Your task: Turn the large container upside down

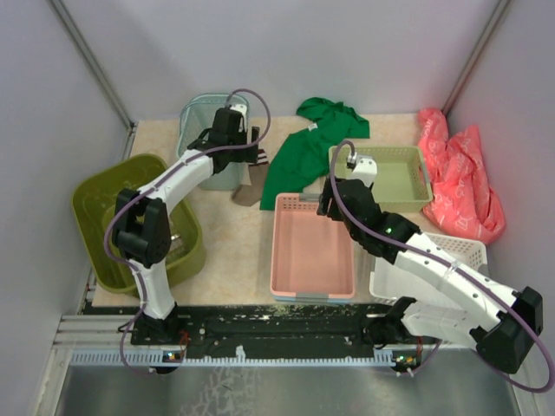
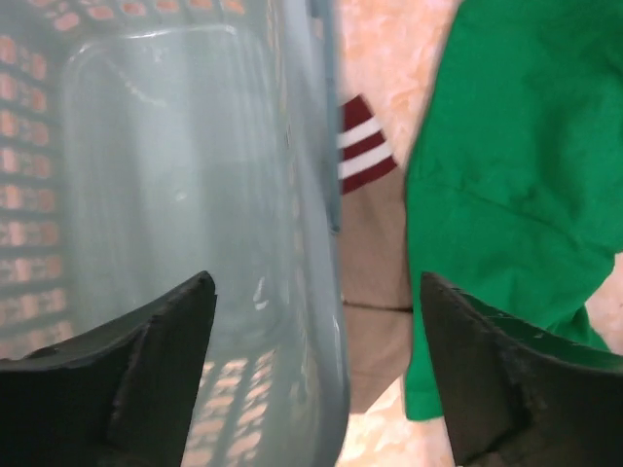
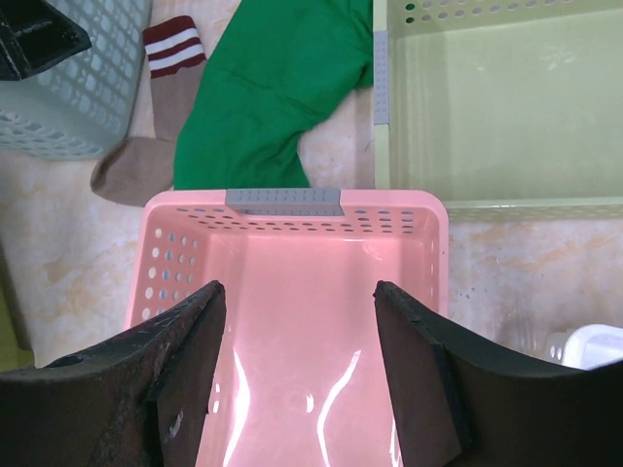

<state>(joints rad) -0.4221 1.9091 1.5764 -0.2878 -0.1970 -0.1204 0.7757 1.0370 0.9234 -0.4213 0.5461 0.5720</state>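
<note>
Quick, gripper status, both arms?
Left gripper: open, holding nothing, over the teal basket edge.
Right gripper: open, holding nothing, over the pink tray.

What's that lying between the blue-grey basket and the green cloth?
A brown sock with a red-and-white striped cuff, lying between the basket and the green cloth. The right wrist view shows it best.

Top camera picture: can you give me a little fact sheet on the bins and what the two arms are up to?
Large container: olive-green basket, far left, upright, open side up
Left gripper: open, over the teal basket edge, not at the olive one
Right gripper: open, over the pink tray
Loose items: green garment, striped sock
Task status: large container not yet turned over
</note>
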